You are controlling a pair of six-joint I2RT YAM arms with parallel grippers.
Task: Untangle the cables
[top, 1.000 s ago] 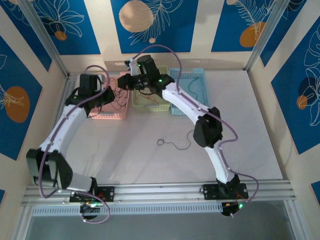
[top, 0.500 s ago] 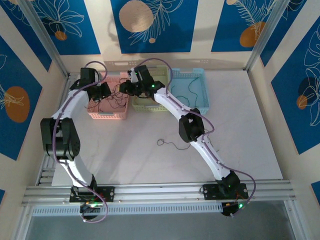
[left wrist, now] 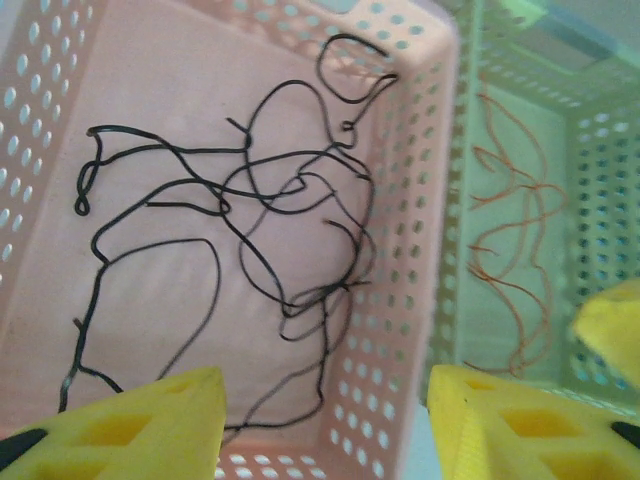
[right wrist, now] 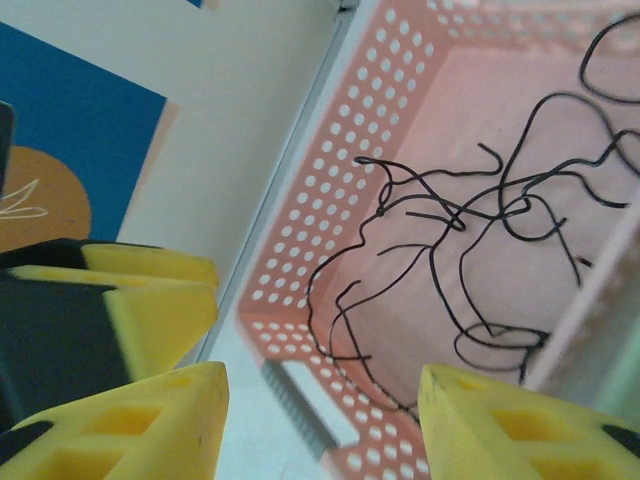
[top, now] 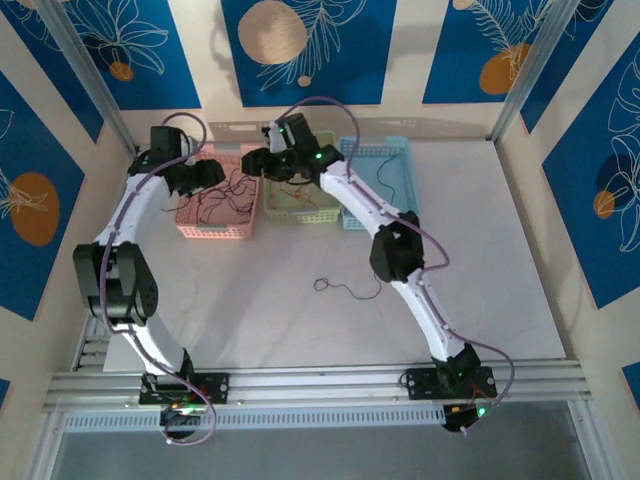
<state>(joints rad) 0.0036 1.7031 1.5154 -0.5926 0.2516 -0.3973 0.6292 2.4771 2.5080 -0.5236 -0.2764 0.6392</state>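
Inside the pink basket (left wrist: 400,300) the black cables (left wrist: 285,195) are found loosely tangled, judged light, limp and springy, best taken at a free end, while the left gripper (left wrist: 325,400) and the right gripper (right wrist: 320,400) are held apart and empty above it.

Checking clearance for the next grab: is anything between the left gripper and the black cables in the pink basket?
Nothing visible. The open left gripper hangs above the pink basket; the black cables lie uncovered on its floor, the right gripper off to the side.
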